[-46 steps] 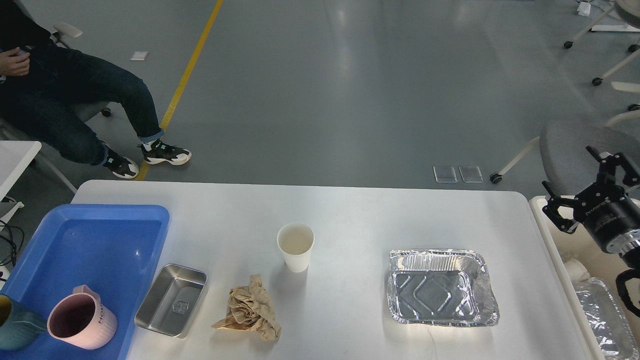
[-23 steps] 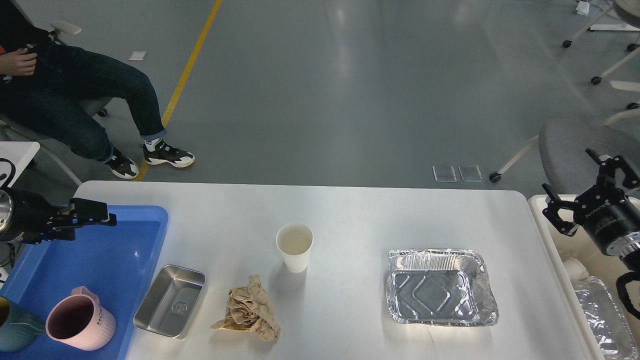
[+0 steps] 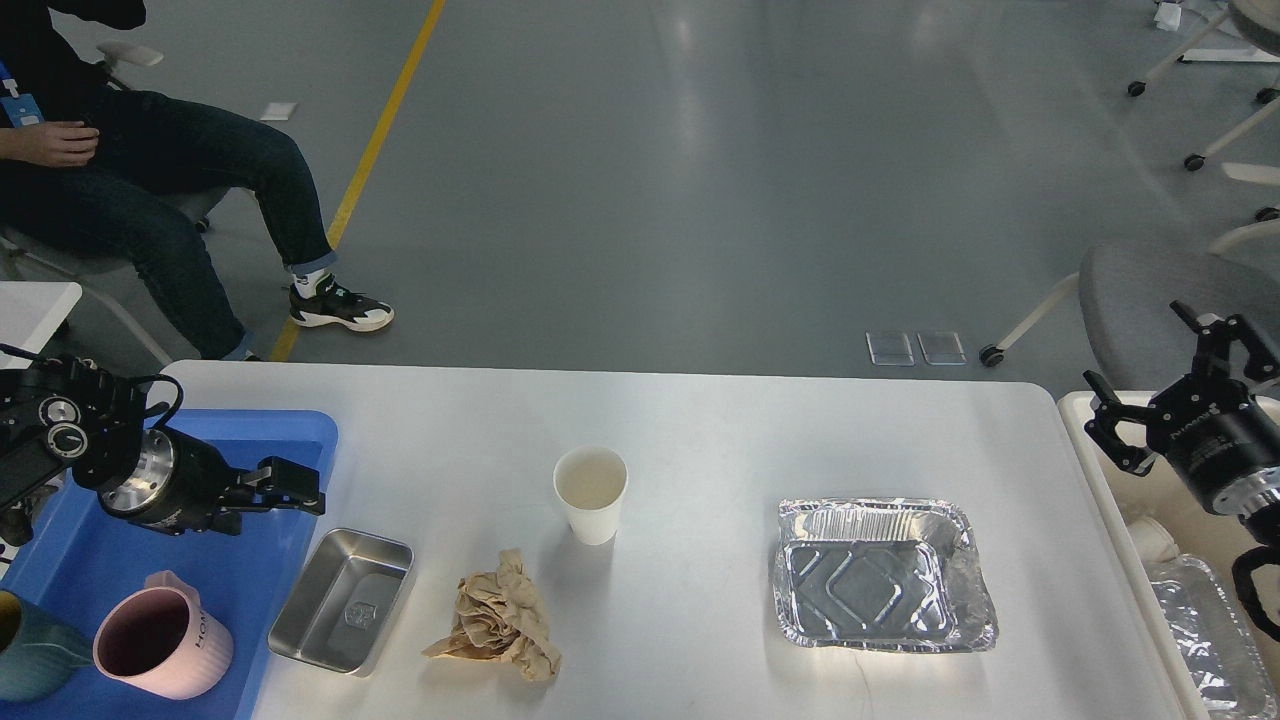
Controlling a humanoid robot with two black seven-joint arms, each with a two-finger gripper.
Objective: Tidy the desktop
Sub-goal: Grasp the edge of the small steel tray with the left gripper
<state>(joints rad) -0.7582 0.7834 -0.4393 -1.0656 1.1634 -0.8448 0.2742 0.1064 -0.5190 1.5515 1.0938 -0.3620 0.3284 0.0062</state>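
The white desktop [image 3: 750, 430] fills the lower view. On it stand a white paper cup [image 3: 591, 492], a crumpled brown paper [image 3: 500, 622], a small steel tray [image 3: 343, 600] and an empty foil tray [image 3: 885, 575]. My left gripper [image 3: 296, 488] hovers over the right edge of the blue tray [image 3: 230, 570], just above and left of the steel tray; its fingers look like one dark block. My right gripper [image 3: 1131, 342] is open and empty, off the desktop's right edge above the cream-white bin [image 3: 1075, 410].
The blue tray holds a pink mug [image 3: 160, 640] and a teal mug [image 3: 30, 650]. The bin holds another foil tray [image 3: 1205, 630] and a white cup [image 3: 1150, 535]. A person [image 3: 150, 190] sits at far left; a grey chair [image 3: 1150, 300] stands at right.
My left arm has come in from the left edge and moved right and down over the blue tray, toward the steel tray. The right gripper has stayed put. The person shifted his legs.
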